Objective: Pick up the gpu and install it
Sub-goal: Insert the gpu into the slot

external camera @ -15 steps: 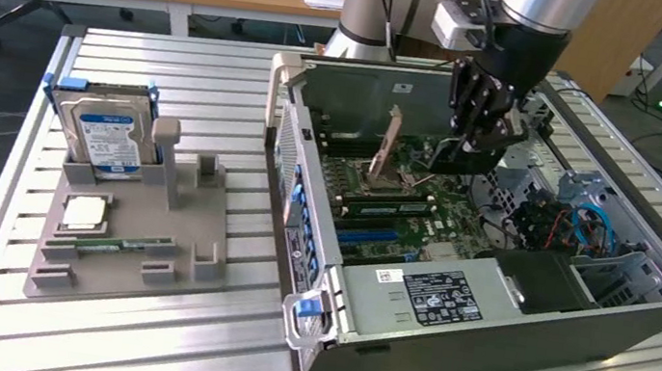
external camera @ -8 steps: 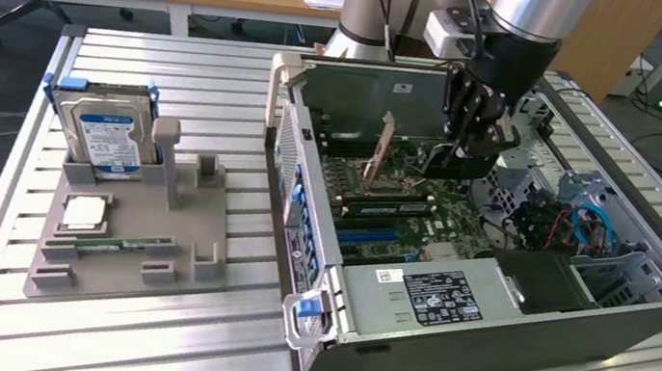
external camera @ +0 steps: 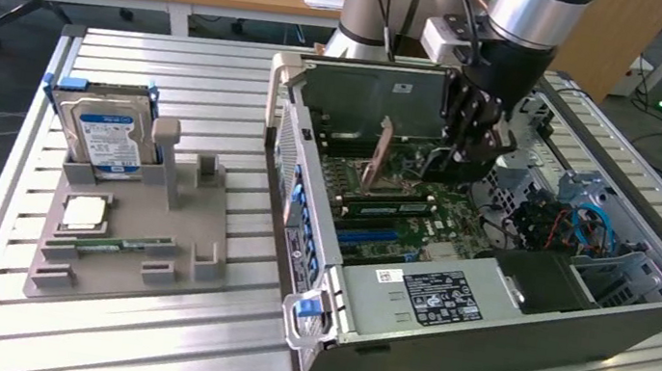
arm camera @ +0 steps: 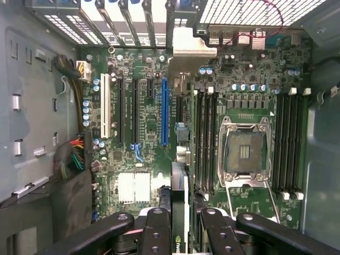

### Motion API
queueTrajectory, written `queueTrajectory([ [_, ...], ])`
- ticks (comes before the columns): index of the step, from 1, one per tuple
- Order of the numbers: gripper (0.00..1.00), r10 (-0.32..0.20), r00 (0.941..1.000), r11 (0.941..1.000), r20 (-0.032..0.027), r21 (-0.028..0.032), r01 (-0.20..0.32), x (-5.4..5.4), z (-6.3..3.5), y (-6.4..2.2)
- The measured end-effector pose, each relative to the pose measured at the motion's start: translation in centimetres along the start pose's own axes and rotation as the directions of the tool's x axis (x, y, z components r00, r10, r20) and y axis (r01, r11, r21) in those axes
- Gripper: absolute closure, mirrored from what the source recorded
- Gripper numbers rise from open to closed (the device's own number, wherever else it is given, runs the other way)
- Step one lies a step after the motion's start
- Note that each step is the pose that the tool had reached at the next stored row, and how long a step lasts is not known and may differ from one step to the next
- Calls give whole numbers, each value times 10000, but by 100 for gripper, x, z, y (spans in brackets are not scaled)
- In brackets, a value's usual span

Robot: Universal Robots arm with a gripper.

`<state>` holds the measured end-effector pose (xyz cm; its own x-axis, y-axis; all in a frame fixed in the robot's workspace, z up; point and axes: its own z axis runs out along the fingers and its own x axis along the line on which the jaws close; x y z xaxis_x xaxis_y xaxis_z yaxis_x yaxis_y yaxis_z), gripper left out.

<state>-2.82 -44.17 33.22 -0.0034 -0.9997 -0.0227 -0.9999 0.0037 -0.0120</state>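
Observation:
My gripper [external camera: 474, 138] hangs inside the open computer case [external camera: 520, 319], over the green motherboard [external camera: 392, 214]. It is shut on the gpu [external camera: 454, 164], which hangs on edge below the fingers. In the wrist view the gpu [arm camera: 179, 191] is seen edge-on between the two black fingers [arm camera: 156, 228], and its silver bracket [arm camera: 194, 43] points toward the case's rear slot openings. The card sits just beside the long blue slot [arm camera: 164, 111], above the board; I cannot tell whether it touches it.
A grey holder [external camera: 129, 235] at the exterior view's left carries an upright blue-labelled hard drive [external camera: 111, 140], a small memory stick [external camera: 122, 242] and a square chip [external camera: 85, 212]. Case walls, blue cables [external camera: 585, 226] and the bare processor socket [arm camera: 241, 151] surround the gripper.

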Motion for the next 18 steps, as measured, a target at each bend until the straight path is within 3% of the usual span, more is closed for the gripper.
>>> queueTrajectory([
  [4,74,0,10000,10000,1,1,0,2,72,1],
  [5,74,0,10000,10000,0,0,0,3,141,2],
  [9,74,0,10000,10000,1,1,0,4,186,2],
  [18,74,0,10000,10000,-1,0,0,4,193,2],
])
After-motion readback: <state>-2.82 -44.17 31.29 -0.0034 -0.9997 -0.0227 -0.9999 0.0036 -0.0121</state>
